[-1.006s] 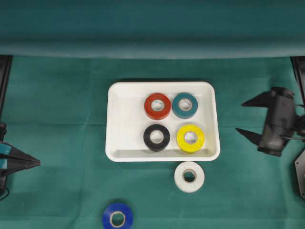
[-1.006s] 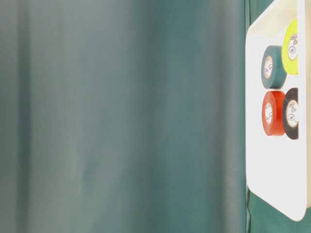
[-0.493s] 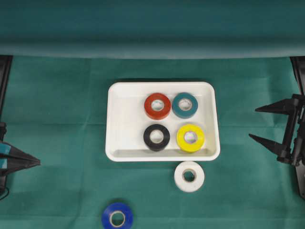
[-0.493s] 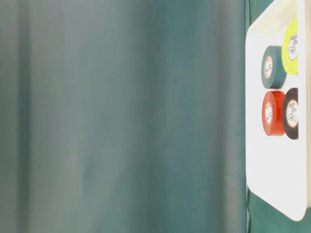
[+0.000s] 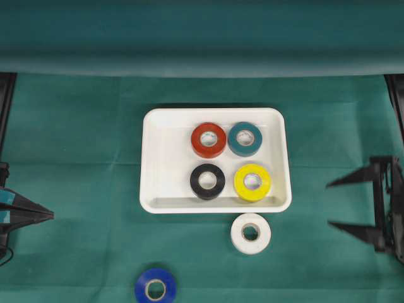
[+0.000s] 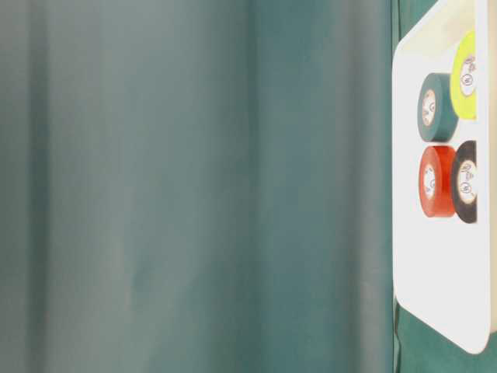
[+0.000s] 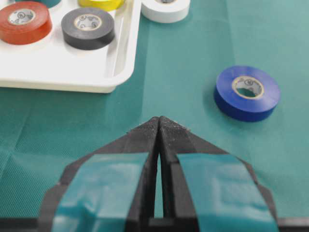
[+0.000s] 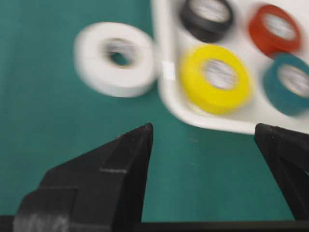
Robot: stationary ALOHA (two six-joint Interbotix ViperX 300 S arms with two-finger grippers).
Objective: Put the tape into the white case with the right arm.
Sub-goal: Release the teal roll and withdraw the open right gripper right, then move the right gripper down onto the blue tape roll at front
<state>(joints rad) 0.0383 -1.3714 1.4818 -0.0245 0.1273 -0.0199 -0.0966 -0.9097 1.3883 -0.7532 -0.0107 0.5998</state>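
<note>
White case (image 5: 154,161): sitting mid-table on the green cloth (image 5: 76,139), holding four rolls in a two-by-two block at its right side: red roll (image 5: 208,140), teal roll (image 5: 245,139), black roll (image 5: 207,181), yellow roll (image 5: 252,182).

White roll (image 5: 250,233): lying flat on the cloth just outside the case's near rim, below the yellow roll, not touching any claw.

Blue roll (image 5: 155,287): lying flat at the near edge, well apart from the case.

Right gripper (image 5: 338,205): hanging at the right edge, prongs spread wide and pointing toward the case, gripping nothing, well apart from the white roll.

Left gripper (image 7: 159,126): resting at the left edge, teal-banded prongs pressed together, empty.
</note>
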